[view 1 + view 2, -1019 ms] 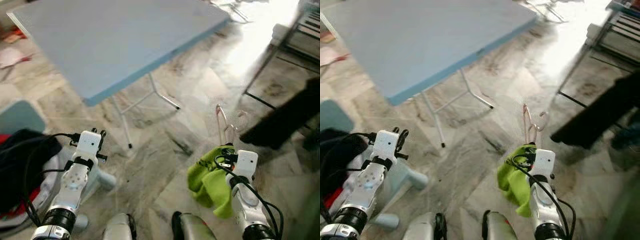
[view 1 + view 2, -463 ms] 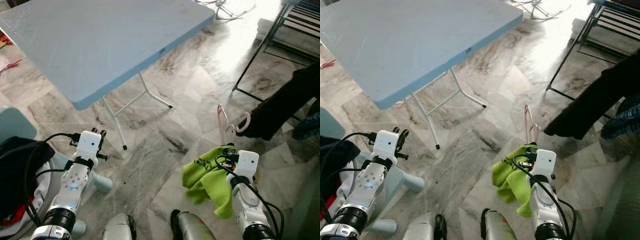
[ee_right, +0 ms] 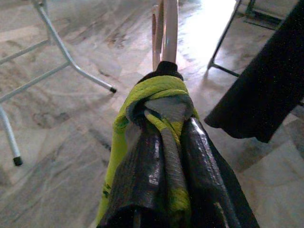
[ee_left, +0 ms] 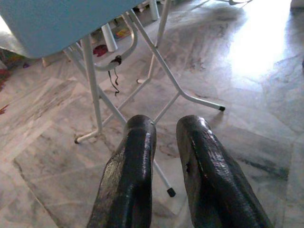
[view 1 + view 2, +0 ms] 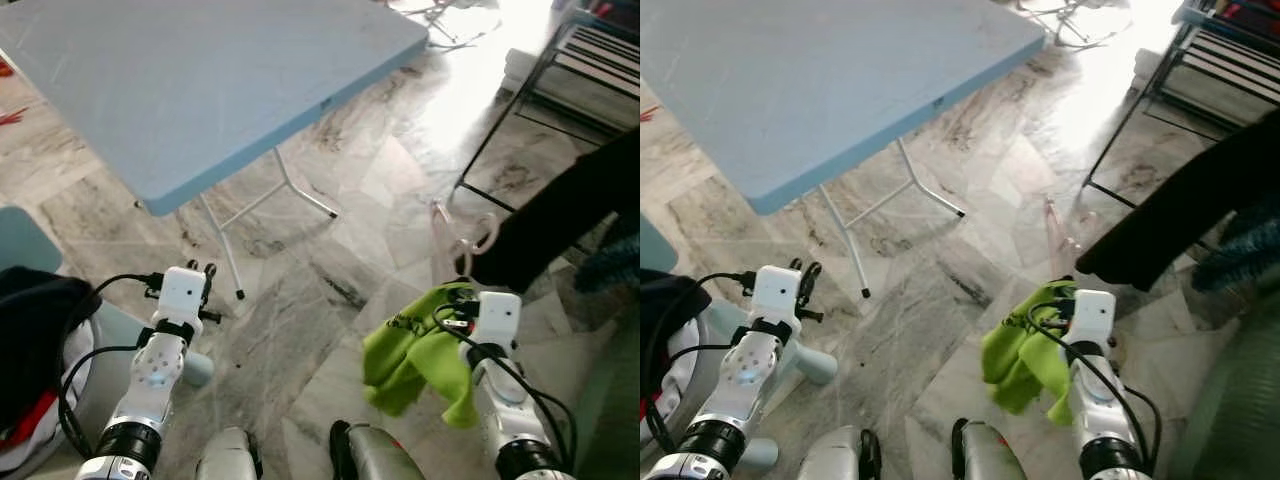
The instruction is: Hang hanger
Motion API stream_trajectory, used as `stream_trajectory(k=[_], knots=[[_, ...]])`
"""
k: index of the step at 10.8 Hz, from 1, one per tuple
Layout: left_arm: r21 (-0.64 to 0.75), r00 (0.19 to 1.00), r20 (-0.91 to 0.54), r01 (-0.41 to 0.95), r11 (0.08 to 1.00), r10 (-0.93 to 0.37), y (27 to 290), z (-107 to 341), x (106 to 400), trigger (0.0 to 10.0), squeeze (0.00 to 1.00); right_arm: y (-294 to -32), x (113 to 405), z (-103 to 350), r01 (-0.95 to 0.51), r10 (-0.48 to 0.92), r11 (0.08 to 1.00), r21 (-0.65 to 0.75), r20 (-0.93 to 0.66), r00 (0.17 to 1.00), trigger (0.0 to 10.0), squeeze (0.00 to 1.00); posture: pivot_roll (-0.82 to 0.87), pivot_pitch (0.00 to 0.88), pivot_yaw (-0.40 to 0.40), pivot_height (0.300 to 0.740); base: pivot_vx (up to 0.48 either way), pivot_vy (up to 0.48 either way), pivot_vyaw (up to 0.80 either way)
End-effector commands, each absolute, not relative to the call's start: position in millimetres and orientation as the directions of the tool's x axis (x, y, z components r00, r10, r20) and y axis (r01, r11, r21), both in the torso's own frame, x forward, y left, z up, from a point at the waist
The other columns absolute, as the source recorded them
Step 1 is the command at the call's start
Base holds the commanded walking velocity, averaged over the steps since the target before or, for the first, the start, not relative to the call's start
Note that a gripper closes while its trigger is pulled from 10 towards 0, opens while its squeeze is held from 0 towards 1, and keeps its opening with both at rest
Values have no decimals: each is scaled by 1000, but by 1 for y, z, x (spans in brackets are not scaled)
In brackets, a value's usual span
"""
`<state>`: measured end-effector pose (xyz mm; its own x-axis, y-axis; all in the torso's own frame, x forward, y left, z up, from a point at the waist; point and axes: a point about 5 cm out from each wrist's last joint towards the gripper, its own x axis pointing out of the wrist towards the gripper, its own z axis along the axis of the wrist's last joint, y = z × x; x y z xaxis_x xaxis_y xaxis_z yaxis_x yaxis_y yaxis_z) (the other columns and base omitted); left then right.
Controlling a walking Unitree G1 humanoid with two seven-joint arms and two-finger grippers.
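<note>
Step in hand: carrying; the robot stands on the grey marbled stone floor (image 5: 300, 320) with the load in its right end effector, and the hanging itself is not yet done.
Right end effector (image 3: 166, 124): its two black fingers are pinched on one arm of the pale pink plastic hanger (image 5: 447, 243), with a lime-green cloth garment (image 5: 415, 350) bunched between and around them.
Hanger: held on its side in front of the right arm, hook pointing off to the right, the garment drooping below the grip; it touches nothing else.
Left end effector (image 4: 164, 142): fingers parted a little, holding nothing, pointing at the white folding legs (image 4: 164, 71) under the light blue tabletop (image 5: 200, 80).
Likely goal: the black metal rack (image 5: 560, 80) ahead on the right, where a dark garment (image 5: 570, 220) hangs; its rails are in view at the top right.
Next move calls for: turning and stepping right toward the rack, raising the right arm, and setting the hook over a rail before the fingers let go.
Risk: the hook looks blurred and thin, so lining it up needs care.
</note>
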<state>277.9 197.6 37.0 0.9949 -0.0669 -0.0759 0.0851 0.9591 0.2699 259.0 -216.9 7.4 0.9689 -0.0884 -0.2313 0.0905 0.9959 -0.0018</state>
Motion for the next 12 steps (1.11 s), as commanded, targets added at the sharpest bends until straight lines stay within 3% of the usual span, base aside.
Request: stream_trajectory(k=[1, 4, 12], knots=[[269, 995, -84, 74, 960, -54, 201, 33, 272, 10000, 0, -220, 258, 8, 91, -90, 996, -5, -231, 969, 10000, 0, -6, 131, -65, 740, 0, 0, 0], [271, 995, -86, 68, 960, -46, 201, 30, 267, 10000, 0, -218, 261, 9, 78, -77, 997, -6, -232, 970, 10000, 0, -2, 133, -69, 740, 0, 0, 0], [273, 993, -88, 103, 956, -82, 200, 30, 265, 10000, 0, -219, 257, 6, 85, -83, 996, -4, -238, 968, 10000, 0, -5, 138, -61, 740, 427, 0, -734]])
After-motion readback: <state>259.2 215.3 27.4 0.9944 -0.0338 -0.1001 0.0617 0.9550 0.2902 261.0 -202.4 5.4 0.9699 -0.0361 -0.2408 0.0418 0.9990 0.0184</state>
